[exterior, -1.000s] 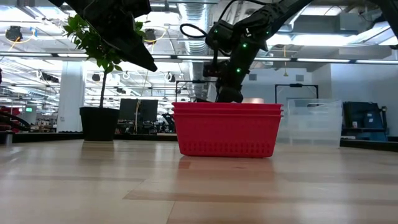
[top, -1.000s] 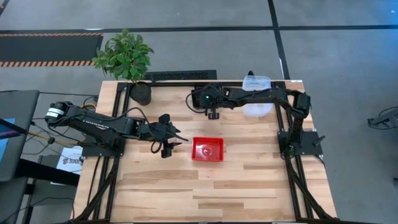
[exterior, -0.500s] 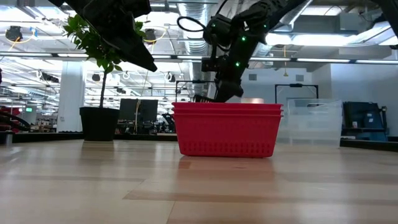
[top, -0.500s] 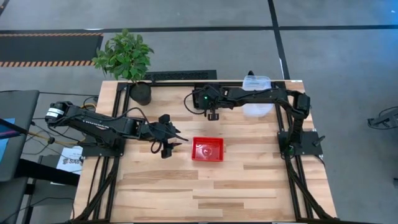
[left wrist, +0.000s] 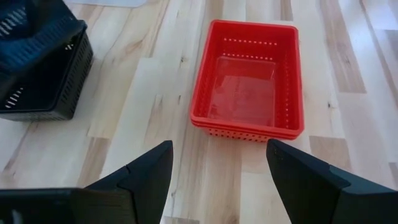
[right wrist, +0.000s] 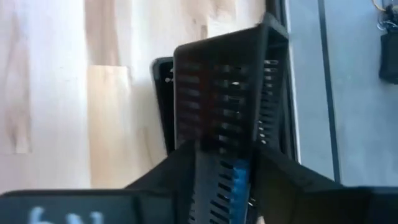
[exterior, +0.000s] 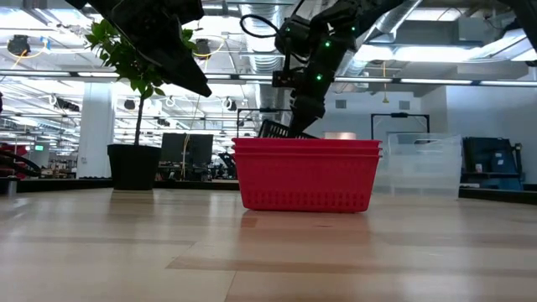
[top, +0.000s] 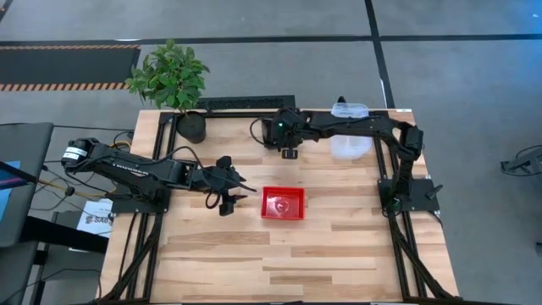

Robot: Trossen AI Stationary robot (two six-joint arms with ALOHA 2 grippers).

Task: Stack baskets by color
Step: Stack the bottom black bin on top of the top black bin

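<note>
While left jaws gape, right jaws pinch one black basket (right wrist: 227, 99) above another.

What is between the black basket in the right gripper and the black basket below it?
Nothing visible. The right gripper holds a tilted black basket directly over the other black basket at the table's far edge; only air separates them.

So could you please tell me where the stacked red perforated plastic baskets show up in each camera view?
High view: red perforated plastic baskets, table centre, right of the left gripper.
Low view: centre, on the wooden table.
Left wrist view: ahead, beyond the open fingers.
Right wrist view: not in it.
Shared landmark: black perforated baskets.
</note>
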